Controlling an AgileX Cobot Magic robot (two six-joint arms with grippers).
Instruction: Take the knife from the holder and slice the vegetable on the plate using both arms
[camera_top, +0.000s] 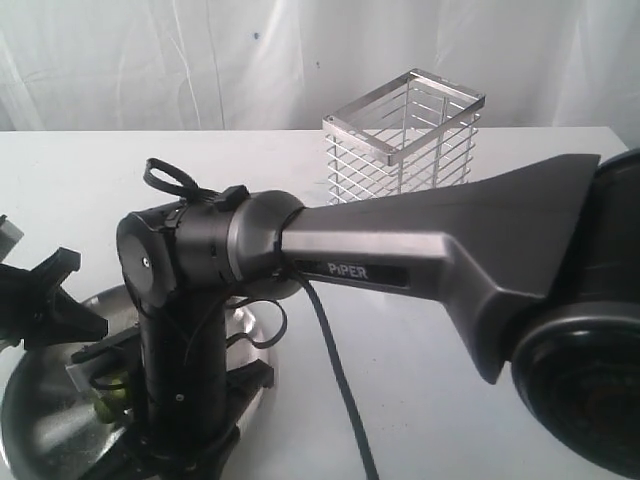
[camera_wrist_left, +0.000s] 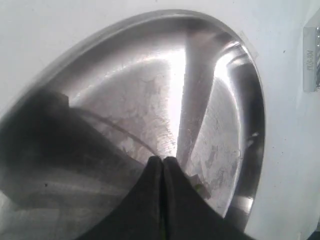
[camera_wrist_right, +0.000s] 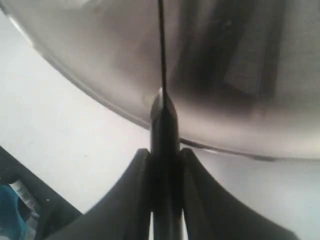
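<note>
Behind, white table (camera_top: 420, 360), draped curtain (camera_top: 150, 60).

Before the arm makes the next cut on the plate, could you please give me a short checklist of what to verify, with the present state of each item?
1. Knife held firmly in the right gripper: ok, the fingers are shut on the handle, with the blade seen edge-on over the plate.
2. Knife out of the holder: ok, the basket looks empty.
3. Vegetable on the plate: ok, a green piece shows beside the right arm in the exterior view.
4. Left gripper steadying the vegetable: cannot tell; its fingertips meet over the plate, with only a greenish trace beside them.
5. Blade lined up over the vegetable: cannot tell, the vegetable is not in the right wrist view.
</note>
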